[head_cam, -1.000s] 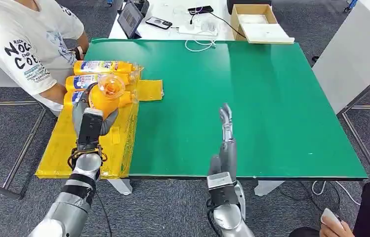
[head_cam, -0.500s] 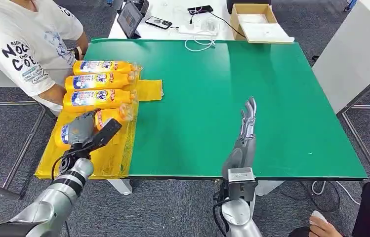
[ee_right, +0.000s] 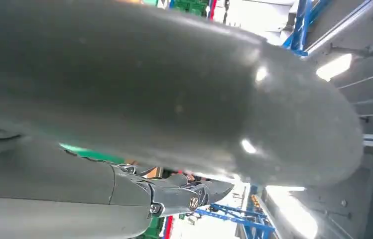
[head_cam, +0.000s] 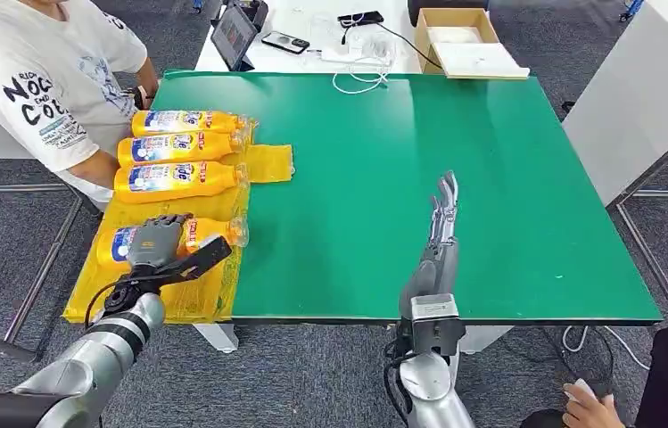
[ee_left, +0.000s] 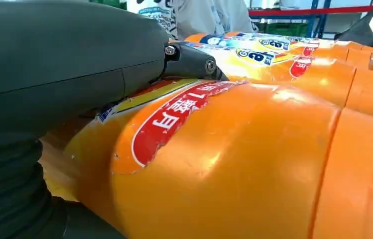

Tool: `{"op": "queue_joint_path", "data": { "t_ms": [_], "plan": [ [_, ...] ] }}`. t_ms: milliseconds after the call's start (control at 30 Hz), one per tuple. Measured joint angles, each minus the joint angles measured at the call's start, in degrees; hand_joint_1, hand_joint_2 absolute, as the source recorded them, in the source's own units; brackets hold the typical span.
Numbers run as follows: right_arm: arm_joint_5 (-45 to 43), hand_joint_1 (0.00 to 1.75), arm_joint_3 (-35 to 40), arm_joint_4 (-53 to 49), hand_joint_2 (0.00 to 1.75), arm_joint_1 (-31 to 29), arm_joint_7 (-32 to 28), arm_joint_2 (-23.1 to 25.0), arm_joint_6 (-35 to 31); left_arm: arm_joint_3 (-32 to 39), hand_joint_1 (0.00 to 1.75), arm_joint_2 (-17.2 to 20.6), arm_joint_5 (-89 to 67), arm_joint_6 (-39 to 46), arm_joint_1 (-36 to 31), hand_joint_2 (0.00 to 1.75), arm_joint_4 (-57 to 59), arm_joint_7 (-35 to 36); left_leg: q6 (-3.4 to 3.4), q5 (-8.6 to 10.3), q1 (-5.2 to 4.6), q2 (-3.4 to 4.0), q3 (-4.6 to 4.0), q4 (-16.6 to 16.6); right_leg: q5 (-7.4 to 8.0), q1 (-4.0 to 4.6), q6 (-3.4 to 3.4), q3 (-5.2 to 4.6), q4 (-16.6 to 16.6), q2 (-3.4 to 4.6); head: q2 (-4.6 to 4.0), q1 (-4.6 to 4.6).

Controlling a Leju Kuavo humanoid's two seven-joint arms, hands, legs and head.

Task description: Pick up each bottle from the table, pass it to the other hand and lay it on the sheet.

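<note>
Three orange bottles [head_cam: 183, 149] lie side by side on the yellow sheet [head_cam: 183, 299] at the green table's [head_cam: 508, 178] left edge. A fourth orange bottle [head_cam: 214, 232] lies on the sheet nearer me, parallel to them. My left hand [head_cam: 162, 246] holds it, fingers over its body and thumb underneath. In the left wrist view this bottle [ee_left: 234, 164] is very close with a finger [ee_left: 50, 74] against its label, and the other bottles [ee_left: 294, 57] lie behind. My right hand [head_cam: 437, 241] stands over the table's near edge with its fingers straight and apart, holding nothing.
A person in a white T-shirt [head_cam: 36, 80] sits close to the sheet's far left corner. Behind the green table, a white table carries a tablet [head_cam: 235, 34], a phone, cables and a cardboard box [head_cam: 464, 37]. Another person's hand [head_cam: 584, 403] is at bottom right.
My left hand has brought the fourth bottle down from a raised position to lie on the sheet beside the other three. My right hand has shifted right.
</note>
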Motion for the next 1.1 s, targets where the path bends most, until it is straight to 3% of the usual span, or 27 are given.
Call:
{"op": "queue_joint_path", "data": {
  "t_ms": [33,67,100,167,200,500,800,833,1100],
  "plan": [
    [0.0,0.0,-0.02,0.07,0.0,0.0,0.0,0.0,0.02,-0.07,1.75,0.04,0.0,-0.06,-0.03,1.75,0.09,0.0,0.0,0.0,0.0,0.0,0.0,0.0,0.0,0.0,0.0,0.0,0.0,0.0,0.0,0.0],
    [0.0,0.0,-0.04,0.15,0.0,-0.01,0.0,0.02,0.04,-0.13,0.66,0.04,0.0,-0.5,-0.07,1.75,0.17,0.0,0.0,0.0,0.0,0.0,0.0,0.0,0.0,0.0,0.0,0.01,0.0,0.0,0.0,0.0],
    [0.0,0.0,-0.07,0.26,0.0,-0.03,0.0,0.04,0.09,-0.2,0.0,0.07,0.09,-1.31,-0.11,1.75,0.35,-0.13,0.0,0.0,0.0,0.0,0.0,0.0,0.0,0.0,0.0,0.01,0.0,0.0,0.0,0.0],
    [0.04,0.0,-0.13,0.52,0.0,-0.08,0.0,0.04,0.15,-0.24,0.0,0.15,0.28,-2.97,-0.27,1.75,0.5,-0.96,0.0,0.0,0.0,-0.02,0.0,0.0,0.0,0.0,0.0,0.02,0.0,0.0,0.0,0.0],
    [0.04,0.0,-0.17,0.72,0.0,-0.17,0.02,0.07,0.26,-0.24,0.0,0.15,0.5,-4.27,-0.35,0.0,0.63,-1.52,0.0,0.0,0.0,-0.02,0.0,0.0,0.0,0.0,0.0,0.02,0.0,0.0,0.0,0.02],
    [-0.83,0.0,-0.79,3.41,0.0,-1.09,1.03,0.35,2.03,0.31,0.0,-0.18,4.73,-17.36,-1.75,0.0,0.87,-6.52,-0.01,-0.01,-0.01,-0.26,0.35,-0.02,-0.1,-0.04,0.01,0.47,-0.02,-0.21,0.0,-0.02],
    [-1.36,0.0,-2.16,6.62,0.0,-2.47,1.25,0.61,3.8,5.88,0.0,-1.12,16.31,-34.5,-3.34,0.0,0.87,-11.83,-0.01,-0.04,-0.01,-0.69,0.94,-0.05,-0.3,-0.06,-0.02,0.76,-0.05,-0.51,0.0,0.02],
    [-1.38,0.0,-2.23,6.95,0.0,-2.62,1.22,0.68,3.91,6.56,0.0,-1.2,17.62,-35.92,-3.36,0.0,0.87,-12.35,-0.01,-0.03,-0.01,-0.68,0.93,-0.05,-0.26,-0.06,0.01,1.13,-0.05,-0.51,0.0,0.0],
    [-1.55,0.0,-2.84,8.76,0.0,-2.9,1.22,1.01,4.37,13.28,0.0,-2.73,29.06,-39.23,-2.72,0.0,0.5,-16.27,-0.01,0.0,-0.04,-0.65,0.96,-0.05,-0.19,-0.05,0.08,1.15,-0.04,-0.5,0.0,0.0]
  ]
}}
